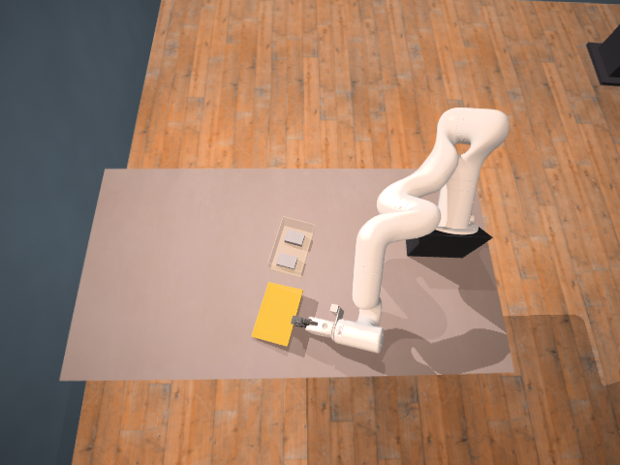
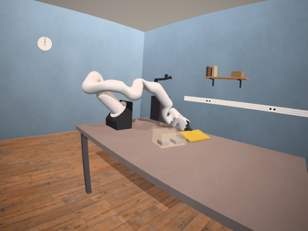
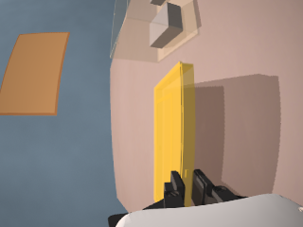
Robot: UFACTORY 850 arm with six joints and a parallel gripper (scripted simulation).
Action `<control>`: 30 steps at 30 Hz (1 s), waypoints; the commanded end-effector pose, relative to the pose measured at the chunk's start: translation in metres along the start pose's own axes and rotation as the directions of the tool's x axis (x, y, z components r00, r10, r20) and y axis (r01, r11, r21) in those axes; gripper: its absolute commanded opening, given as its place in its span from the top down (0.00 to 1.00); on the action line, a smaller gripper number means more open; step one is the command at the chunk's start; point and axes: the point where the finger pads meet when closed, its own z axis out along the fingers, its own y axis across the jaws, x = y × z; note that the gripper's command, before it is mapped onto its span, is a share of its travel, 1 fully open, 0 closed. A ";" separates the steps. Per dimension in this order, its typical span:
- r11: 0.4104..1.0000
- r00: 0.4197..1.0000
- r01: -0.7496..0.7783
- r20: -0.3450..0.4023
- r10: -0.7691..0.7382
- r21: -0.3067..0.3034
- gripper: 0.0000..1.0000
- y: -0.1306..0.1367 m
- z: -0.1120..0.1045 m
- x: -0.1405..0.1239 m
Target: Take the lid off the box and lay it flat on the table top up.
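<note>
The yellow lid (image 1: 276, 313) lies nearly flat, low over the table, top face up, a little apart from the box. It also shows in the exterior view (image 2: 194, 135) and edge-on in the wrist view (image 3: 172, 123). My gripper (image 1: 298, 321) is shut on the lid's edge nearest the arm; it also shows in the exterior view (image 2: 187, 128) and in the wrist view (image 3: 187, 188). The clear open box (image 1: 292, 245) stands beyond the lid and holds two grey blocks (image 1: 294, 236) (image 1: 287, 260). The box also shows in the exterior view (image 2: 167, 137) and in the wrist view (image 3: 158, 19).
The arm's black base (image 1: 447, 243) stands at the table's right side. The table's front edge (image 1: 285, 376) runs close below the lid. A wall shelf (image 2: 224, 77) hangs far off.
</note>
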 end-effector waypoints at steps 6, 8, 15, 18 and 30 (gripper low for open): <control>1.000 1.000 -0.002 0.000 0.002 0.001 0.72 -0.002 0.000 0.000; 1.000 1.000 -0.002 0.000 0.002 0.001 0.72 -0.003 0.000 0.000; 1.000 1.000 -0.002 0.000 0.002 0.001 0.68 -0.004 0.000 0.000; 1.000 1.000 -0.002 0.000 0.002 0.001 0.68 -0.005 0.000 0.000; 1.000 1.000 -0.002 0.000 0.002 0.001 0.64 -0.006 0.000 0.000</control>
